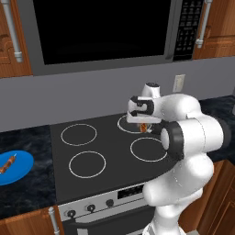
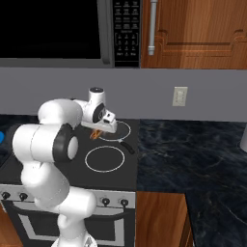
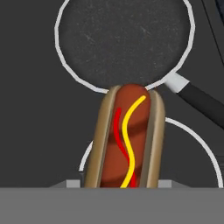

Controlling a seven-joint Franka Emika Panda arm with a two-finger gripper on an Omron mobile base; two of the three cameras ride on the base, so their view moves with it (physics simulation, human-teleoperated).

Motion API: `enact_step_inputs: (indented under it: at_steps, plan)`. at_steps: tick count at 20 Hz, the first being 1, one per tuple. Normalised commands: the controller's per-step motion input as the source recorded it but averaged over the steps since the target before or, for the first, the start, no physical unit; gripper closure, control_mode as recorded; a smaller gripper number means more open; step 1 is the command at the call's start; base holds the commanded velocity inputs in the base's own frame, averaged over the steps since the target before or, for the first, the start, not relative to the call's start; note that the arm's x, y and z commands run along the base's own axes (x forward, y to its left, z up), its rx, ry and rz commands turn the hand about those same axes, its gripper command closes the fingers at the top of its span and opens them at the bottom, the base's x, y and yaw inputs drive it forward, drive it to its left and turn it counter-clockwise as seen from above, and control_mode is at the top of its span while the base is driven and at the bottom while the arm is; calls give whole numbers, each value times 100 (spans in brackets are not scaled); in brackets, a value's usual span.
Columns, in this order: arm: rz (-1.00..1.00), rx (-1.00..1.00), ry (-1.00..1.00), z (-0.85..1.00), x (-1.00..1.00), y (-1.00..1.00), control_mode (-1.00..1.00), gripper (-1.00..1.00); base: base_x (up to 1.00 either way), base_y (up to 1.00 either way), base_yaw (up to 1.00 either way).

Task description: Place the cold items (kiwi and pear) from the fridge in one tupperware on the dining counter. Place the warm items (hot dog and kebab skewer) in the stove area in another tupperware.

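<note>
One hot dog (image 3: 127, 140) sits lengthwise between the jaws of my tool (image 3: 120, 186), its bun sides flanking a sausage striped with red and yellow sauce. The jaws are closed against the bun, so I am gripping the hot dog, and in the base views it shows as a small orange patch just under my tool (image 1: 143, 125), held above the stovetop (image 1: 110, 151) near the back right burner ring (image 2: 116, 130). Below it in the hand view lies a dark pan (image 3: 124, 41) with a pale rim, its black handle (image 3: 203, 103) running off toward the right edge. The stovetop carries four white burner rings. On the dark marbled worktop (image 1: 27, 183) left of the stove rests a blue plate (image 1: 13, 167) bearing the kebab skewer (image 1: 8, 164). A microwave (image 1: 101, 32) hangs above the stove, with wooden cabinets (image 2: 193, 34) beside it.
</note>
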Motion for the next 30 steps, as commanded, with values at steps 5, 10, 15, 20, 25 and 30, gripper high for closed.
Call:
enact_step_inputs:
  at_steps: [5, 10, 15, 20, 25, 30]
  plan:
    - [-5, 1, 0, 48, -100, 0, -100, 100, 0, 0, 0]
    - [-4, 0, 0, 54, -100, 0, -100, 100, 0, 0, 0]
    - [-1, 0, 0, 59, -100, 3, -100, 100, 0, 0, 0]
    - [0, 0, 0, 66, -91, 10, -100, 100, 0, 0, 0]
    - [0, 0, -2, 67, -70, 7, -100, 100, 0, 0, 0]
    - [0, 0, 0, 26, -54, 14, -100, 100, 0, 0, 0]
